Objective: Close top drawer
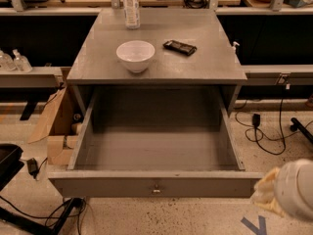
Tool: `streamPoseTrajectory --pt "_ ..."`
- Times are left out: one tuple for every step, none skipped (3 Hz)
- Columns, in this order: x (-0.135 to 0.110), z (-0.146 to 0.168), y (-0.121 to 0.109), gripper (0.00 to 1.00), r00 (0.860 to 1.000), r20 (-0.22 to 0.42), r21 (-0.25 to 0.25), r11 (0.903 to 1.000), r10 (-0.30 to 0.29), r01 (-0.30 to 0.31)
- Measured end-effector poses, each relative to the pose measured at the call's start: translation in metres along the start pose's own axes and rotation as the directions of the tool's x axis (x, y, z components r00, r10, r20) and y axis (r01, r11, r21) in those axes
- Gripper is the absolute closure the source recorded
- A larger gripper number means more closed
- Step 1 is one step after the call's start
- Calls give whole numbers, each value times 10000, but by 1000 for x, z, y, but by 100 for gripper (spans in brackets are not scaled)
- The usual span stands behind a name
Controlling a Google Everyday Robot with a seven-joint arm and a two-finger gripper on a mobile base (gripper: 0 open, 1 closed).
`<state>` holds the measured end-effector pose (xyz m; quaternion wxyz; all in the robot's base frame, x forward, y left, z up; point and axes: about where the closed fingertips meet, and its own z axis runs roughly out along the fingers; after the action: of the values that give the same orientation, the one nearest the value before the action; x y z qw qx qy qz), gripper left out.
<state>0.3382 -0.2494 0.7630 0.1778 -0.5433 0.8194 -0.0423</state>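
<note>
Currently the gripper (287, 195) is being held beside the front right corner of the open top drawer (122, 184); its grip cannot be told.

Grey top drawer (155, 185), white bowl (135, 54), seemingly cream-white tool (275, 192) at lower right.

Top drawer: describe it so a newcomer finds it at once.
Find the grey cabinet at centre, a white bowl on top. The top drawer sticks out beneath that top, the gripper beside its front right corner. It is the only drawer in view: open, empty, small knob mid-front.
</note>
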Motion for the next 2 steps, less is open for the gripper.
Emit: streamPoseTrajectory --pt "28 74 50 95 9991 -275 -1316 9909 -320 281" --pt "44 115 62 100 9991 -329 -1911 9813 -283 215"
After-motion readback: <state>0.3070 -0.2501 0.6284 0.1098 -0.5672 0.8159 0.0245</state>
